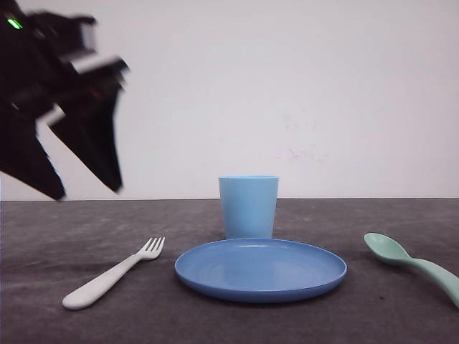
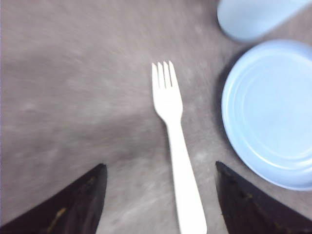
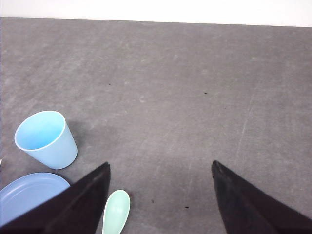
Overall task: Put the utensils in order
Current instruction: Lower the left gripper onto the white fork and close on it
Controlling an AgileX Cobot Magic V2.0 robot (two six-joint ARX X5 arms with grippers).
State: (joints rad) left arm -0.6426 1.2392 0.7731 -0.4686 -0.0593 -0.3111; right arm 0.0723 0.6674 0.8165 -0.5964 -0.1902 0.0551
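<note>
Lying flat on the grey surface (image 1: 64,236) toward its left edge, tines pointing away toward the back wall: white fork (image 1: 113,274), thick rounded handle nearest the front edge. Resting just beside it, at the middle of the surface and apart from it: round blue plate (image 1: 261,269), with light blue cup (image 1: 248,206) standing upright just behind the plate. Lying near the right edge, apart from the plate, oval bowl facing up and turned toward the centre: mint-green spoon (image 1: 412,265), handle running off toward the front right corner. Hanging blurred in the air above the left edge, well clear of the fork: left gripper (image 1: 87,183), black fingers (image 2: 73,207) spread wide and holding nothing, the fork handle showing between them in the left wrist view. Hovering above bare surface beyond the spoon bowl in the right wrist view: right gripper (image 3: 161,200), fingers (image 3: 253,204) likewise spread wide and empty, cup and plate rim showing beside one finger.
</note>
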